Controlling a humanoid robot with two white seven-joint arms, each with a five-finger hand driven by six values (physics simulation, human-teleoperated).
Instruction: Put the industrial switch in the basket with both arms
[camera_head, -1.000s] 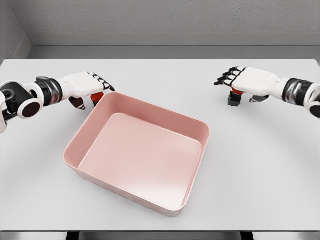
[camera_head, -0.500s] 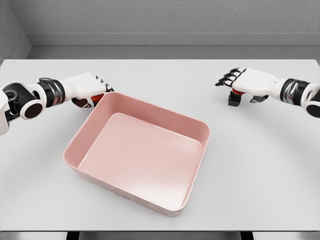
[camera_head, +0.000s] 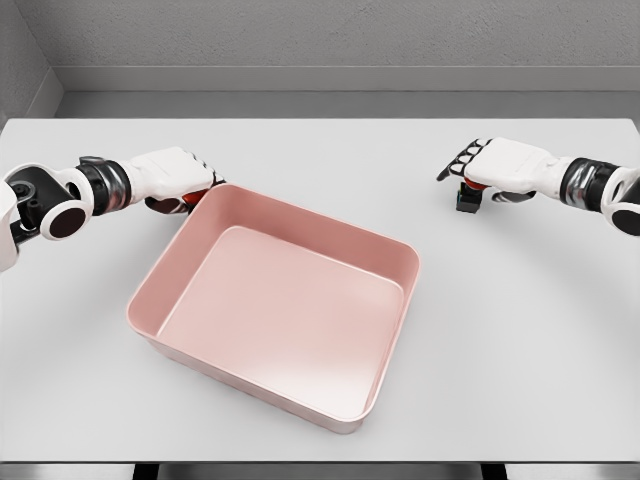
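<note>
A pink rectangular basket (camera_head: 414, 262) sits in the middle of the white table (camera_head: 320, 140). At its far left corner lies a red industrial switch (camera_head: 184, 204), mostly hidden under my left hand (camera_head: 190, 188), whose fingers are curled down around it. At the right, a second switch (camera_head: 466, 200) with a black base and red top stands on the table. My right hand (camera_head: 470, 175) hovers directly over it, palm down, with the fingers (camera_head: 456, 164) still stretched out past it.
The table's far edge meets a grey wall (camera_head: 320, 40). Bare tabletop lies between the basket and the right switch, and along the front edge.
My left hand's fingers have curled shut over the red switch by the basket corner. My right hand has sunk a little and moved right onto the top of its switch.
</note>
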